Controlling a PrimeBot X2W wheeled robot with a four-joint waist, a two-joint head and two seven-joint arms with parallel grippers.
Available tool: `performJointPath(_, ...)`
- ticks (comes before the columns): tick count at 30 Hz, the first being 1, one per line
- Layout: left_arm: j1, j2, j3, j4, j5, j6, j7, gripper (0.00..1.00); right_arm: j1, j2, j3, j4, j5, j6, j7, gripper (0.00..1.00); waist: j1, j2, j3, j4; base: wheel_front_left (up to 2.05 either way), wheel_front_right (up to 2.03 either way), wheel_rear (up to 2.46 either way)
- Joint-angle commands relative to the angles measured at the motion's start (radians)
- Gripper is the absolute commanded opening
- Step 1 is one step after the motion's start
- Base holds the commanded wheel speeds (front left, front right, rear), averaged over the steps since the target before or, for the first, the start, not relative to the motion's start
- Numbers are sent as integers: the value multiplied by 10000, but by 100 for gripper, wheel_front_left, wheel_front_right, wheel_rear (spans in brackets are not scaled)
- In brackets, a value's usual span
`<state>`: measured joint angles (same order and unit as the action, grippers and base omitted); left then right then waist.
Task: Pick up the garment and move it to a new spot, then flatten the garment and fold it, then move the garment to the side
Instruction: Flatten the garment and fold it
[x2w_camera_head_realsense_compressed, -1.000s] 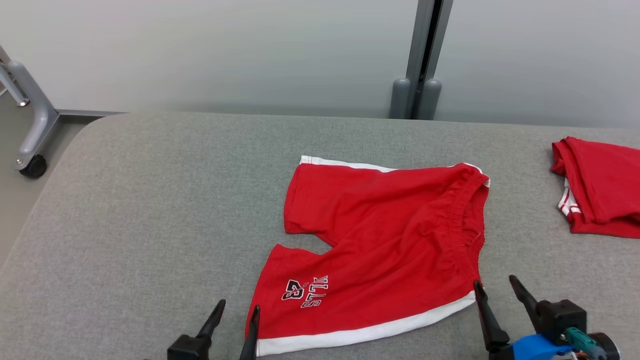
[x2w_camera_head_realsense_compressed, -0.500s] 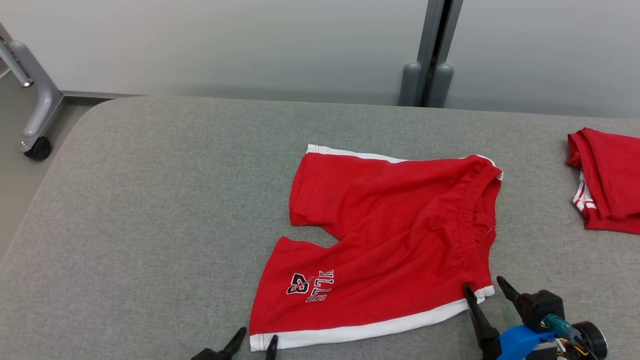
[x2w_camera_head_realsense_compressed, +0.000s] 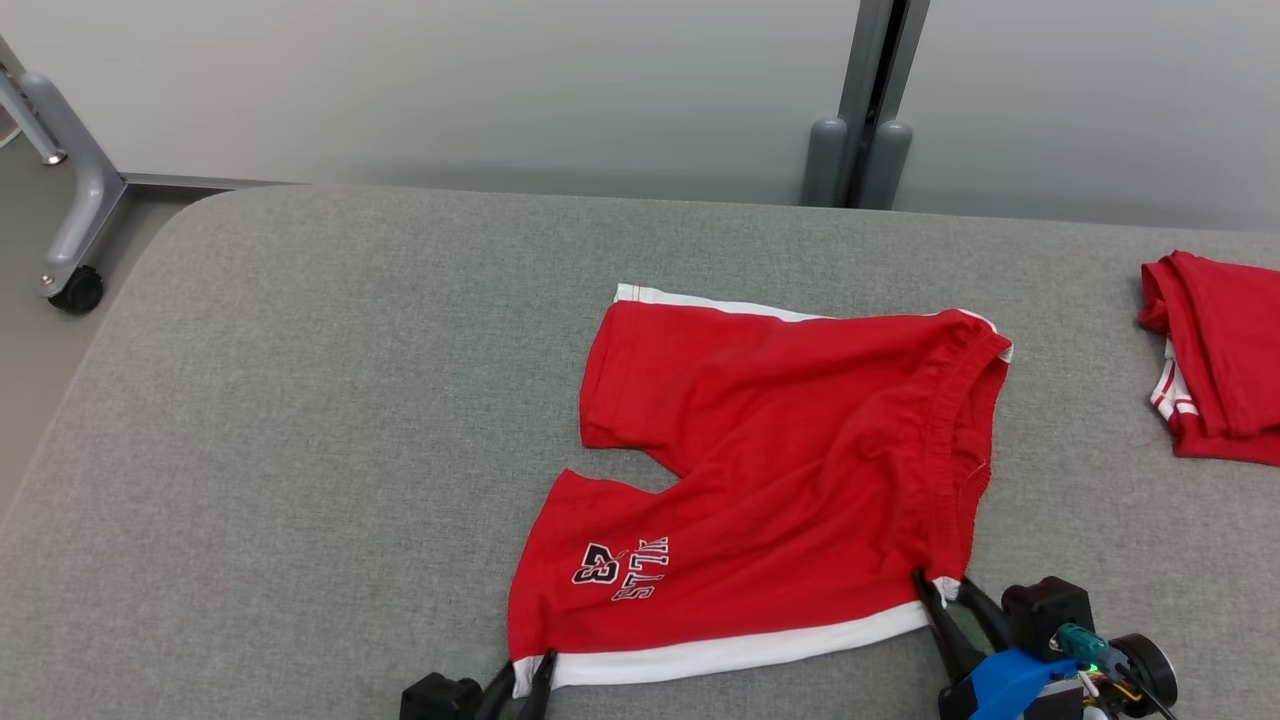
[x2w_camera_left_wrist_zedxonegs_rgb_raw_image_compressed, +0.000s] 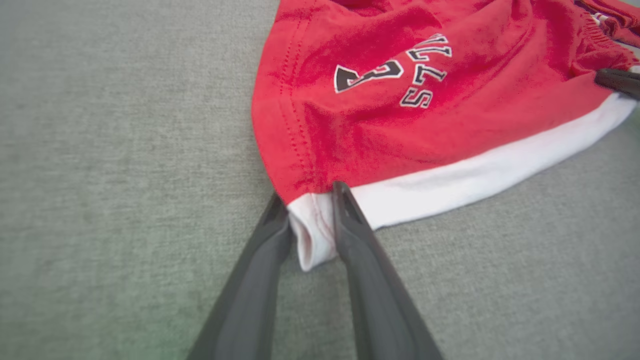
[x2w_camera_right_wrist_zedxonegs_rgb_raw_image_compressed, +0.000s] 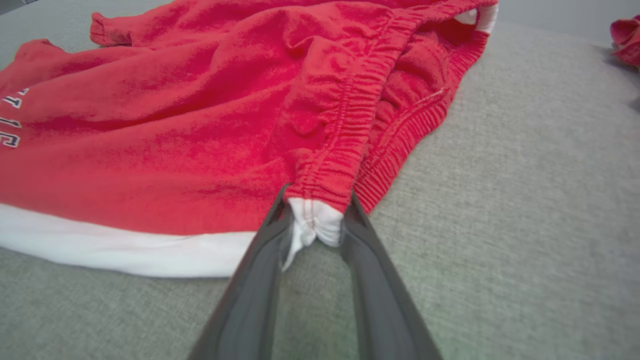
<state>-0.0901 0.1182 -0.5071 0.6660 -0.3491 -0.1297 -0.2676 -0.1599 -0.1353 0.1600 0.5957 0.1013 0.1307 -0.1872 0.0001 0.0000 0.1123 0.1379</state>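
Red shorts (x2w_camera_head_realsense_compressed: 790, 470) (white-trimmed, printed with a number) are lying spread on a grey padded surface (x2w_camera_head_realsense_compressed: 300, 400). The left gripper (x2w_camera_left_wrist_zedxonegs_rgb_raw_image_compressed: 309, 195) is pinching the near leg's white hem corner; the right gripper (x2w_camera_right_wrist_zedxonegs_rgb_raw_image_compressed: 318, 200) is pinching the waistband's white corner.

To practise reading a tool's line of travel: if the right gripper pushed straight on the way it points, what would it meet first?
The red shorts: the right gripper has their white corner between its jaws, so straight ahead it would likely push into the gathered waistband at once.
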Motion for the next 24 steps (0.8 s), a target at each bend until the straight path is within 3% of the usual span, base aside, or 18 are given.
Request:
performJointPath(1,-35,-24,-142,97,-80,-11,63,0,-73,-68,79,52,71,2,-76,0,-1,0,-8,-8,0,0,0)
performJointPath(13,-570,346,384,-1631,-754,-11,36,0,-139,-256,571,-1208,667,2,-341,0,-1,0,-36,-154,0,0,0)
performJointPath(18,-1869,700,844,-2168,-828,-11,36,0,-1274,-405,688,-2025,722,2,-16,0,-1,0,277,-318,0,0,0)
performJointPath(24,-4636,1262,985,-2248,-1016,-11,223,0,-3992,-79,651,-2382,809,2,357,0,-1,0,1193,-597,0,0,0)
